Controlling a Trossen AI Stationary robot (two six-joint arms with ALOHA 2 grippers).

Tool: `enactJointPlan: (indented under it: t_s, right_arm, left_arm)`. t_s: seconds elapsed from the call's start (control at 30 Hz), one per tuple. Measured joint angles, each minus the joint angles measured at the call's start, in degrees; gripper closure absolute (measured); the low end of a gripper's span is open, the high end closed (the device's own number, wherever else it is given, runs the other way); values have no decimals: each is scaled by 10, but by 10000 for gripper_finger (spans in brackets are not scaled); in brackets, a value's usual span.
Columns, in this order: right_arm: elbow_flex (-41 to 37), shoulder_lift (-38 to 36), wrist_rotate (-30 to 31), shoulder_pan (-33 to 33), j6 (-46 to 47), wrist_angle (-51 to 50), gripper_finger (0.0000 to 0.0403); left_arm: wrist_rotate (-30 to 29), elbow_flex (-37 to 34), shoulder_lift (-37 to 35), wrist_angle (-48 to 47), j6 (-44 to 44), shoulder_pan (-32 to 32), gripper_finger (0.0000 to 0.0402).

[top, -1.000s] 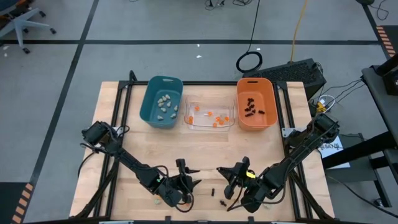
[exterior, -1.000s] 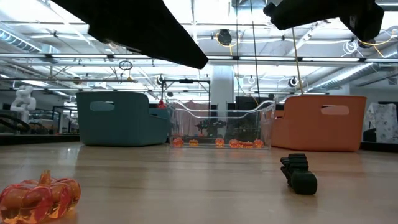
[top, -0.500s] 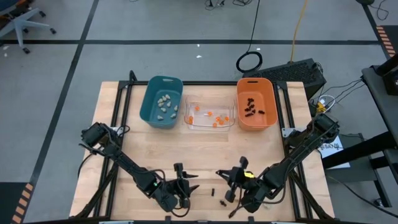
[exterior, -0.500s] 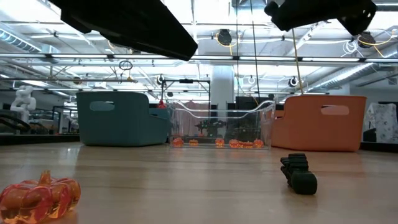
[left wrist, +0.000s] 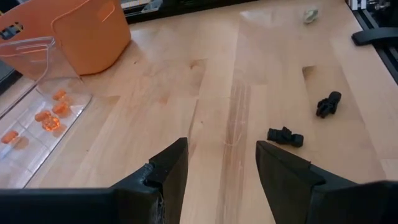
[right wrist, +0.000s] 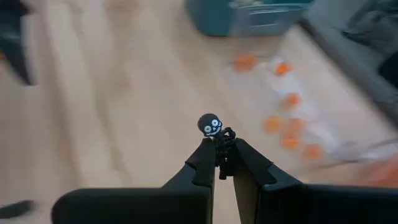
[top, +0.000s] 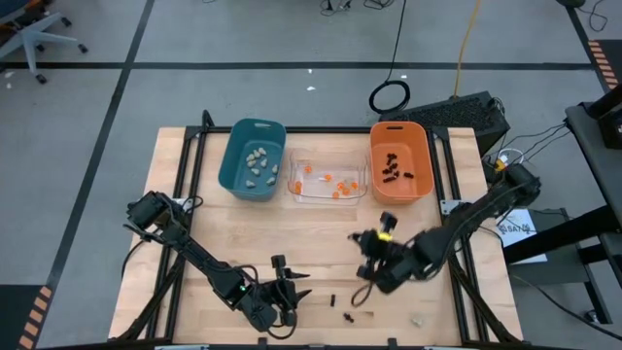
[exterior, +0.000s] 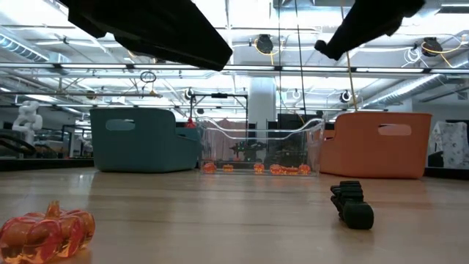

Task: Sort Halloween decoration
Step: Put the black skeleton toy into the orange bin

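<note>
While the left gripper (left wrist: 217, 171) hangs near the table's front edge with its fingers spread apart and nothing between them, the right gripper (right wrist: 219, 163) is up over the middle of the wooden table (top: 243, 233), its fingers pinched tight on a small black spider figure with a round face and white eyes (right wrist: 211, 126). From above, that right gripper (top: 367, 255) sits in front of the clear bin (top: 292, 190), on the side toward the orange bin (top: 425, 190), well short of both. The clear bin stands between the teal bin (top: 233, 180) and the orange one along the far side of the table. Inside the clear bin lie the small orange trinkets (top: 340, 185); pale lumps (top: 258, 163) rest in the teal bin to its left, and black spidery pieces (top: 394, 167) in the orange bin to its right. In front of the clear bin, near the front edge, two black spidery trinkets (top: 340, 306) lie loose on the wood just beside the left gripper (top: 287, 297), and the left wrist camera shows them apart from each other, one (left wrist: 285, 136) nearer than the other (left wrist: 328, 104). A pale lump (top: 418, 319) lies farther off, in front of the orange bin. At table height a clear orange pumpkin (exterior: 45, 231) sits close to the camera, with a black spidery piece (exterior: 352, 205) also on the wood, both well in front of the clear bin (exterior: 256, 147).
</note>
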Motion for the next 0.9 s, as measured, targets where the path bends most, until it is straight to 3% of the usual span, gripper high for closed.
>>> enactJointPlan:
  t_s: [0.23, 0.47, 0.63, 0.9]
  right_arm:
    - [0, -109, -36, -98, -79, -121, 389]
    - [0, -201, -118, -260, -161, -217, 389]
    - [0, -211, -178, -394, -245, -251, 389]
    - [0, -156, -244, -560, -394, -235, 389]
  left_arm:
    - [2, 0, 0, 0, 0, 18, 214]
    - [19, 0, 0, 0, 7, 42, 214]
    - [26, 0, 0, 0, 42, 67, 214]
    - [62, 0, 0, -3, 61, 97, 214]
